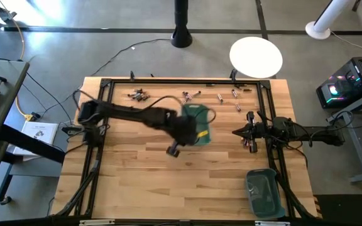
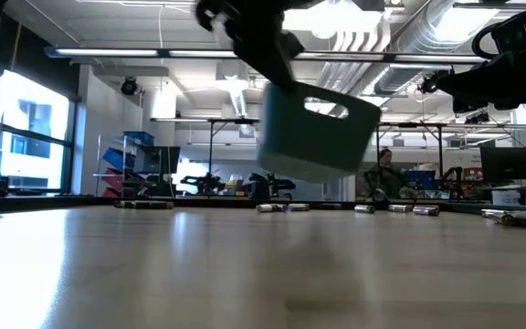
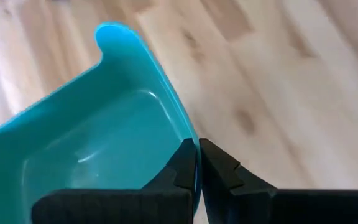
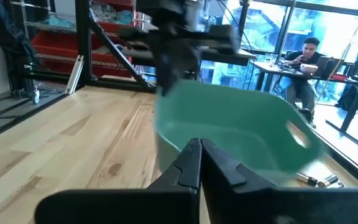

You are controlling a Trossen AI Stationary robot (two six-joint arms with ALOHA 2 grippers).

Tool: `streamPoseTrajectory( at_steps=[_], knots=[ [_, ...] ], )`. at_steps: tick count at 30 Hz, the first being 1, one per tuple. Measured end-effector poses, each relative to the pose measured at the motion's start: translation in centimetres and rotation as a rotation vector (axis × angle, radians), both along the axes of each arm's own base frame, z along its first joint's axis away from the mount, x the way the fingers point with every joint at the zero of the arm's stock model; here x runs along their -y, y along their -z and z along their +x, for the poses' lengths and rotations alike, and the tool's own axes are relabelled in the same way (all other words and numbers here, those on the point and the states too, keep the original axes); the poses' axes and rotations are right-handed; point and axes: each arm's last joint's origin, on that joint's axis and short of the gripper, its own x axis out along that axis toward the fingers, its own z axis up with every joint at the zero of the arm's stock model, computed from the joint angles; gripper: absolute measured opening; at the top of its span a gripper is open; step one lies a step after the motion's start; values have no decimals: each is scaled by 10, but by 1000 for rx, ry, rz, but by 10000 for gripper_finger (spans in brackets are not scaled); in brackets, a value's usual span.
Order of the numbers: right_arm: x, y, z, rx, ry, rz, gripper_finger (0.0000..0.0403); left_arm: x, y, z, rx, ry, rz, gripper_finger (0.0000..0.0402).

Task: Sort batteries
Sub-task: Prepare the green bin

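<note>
A teal plastic bin [image 1: 198, 123] hangs in the air over the middle of the table, tilted, in my left gripper [image 1: 187, 130], which is shut on it. In the low view the bin [image 2: 320, 133] is clear of the wood. Small batteries [image 1: 137, 95] lie scattered along the table's far edge, with more [image 1: 251, 144] beside my right gripper [image 1: 236, 132]. That gripper is shut, touches nothing and points level at the bin from the table's right. The right wrist view shows the bin [image 4: 241, 130] just ahead of its fingertips [image 4: 190, 163]. My left gripper holds the bin by its side wall, at the rim [image 3: 190, 138]. The wall is pinched with one finger [image 3: 182, 168] inside the bin and the other finger [image 3: 222, 169] outside. The bin is lifted clear of the table and hangs tilted below the gripper.
A second teal bin [image 1: 264, 191] stands near the table's near right corner. A black frame [image 1: 105, 83] runs around the table top. Bare wood lies in the near left part. A person [image 4: 306, 53] sits at a desk beyond the table.
</note>
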Motion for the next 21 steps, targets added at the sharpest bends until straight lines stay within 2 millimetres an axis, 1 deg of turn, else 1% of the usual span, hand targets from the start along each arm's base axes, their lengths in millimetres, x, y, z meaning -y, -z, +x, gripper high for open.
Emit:
streamPoseTrajectory(
  at_steps=[2,4,6,8,13,17,21],
  knots=[
    [0,0,0,0,0,0,0,15,-1,-20,-22,-30,-34,1],
    [0,0,0,0,0,0,0,30,4,-41,-54,-94,-38,1],
    [0,0,0,0,0,0,0,41,13,-64,-89,-170,-20,1],
    [0,0,0,0,0,0,0,53,23,-88,-127,-205,-28,1],
    [0,0,0,0,0,0,0,81,49,-141,-194,-218,-43,0],
    [0,0,0,0,0,0,0,100,54,-175,-211,-206,-72,0],
    [0,0,0,0,0,0,0,115,50,-203,-216,-195,-119,0]
  ],
)
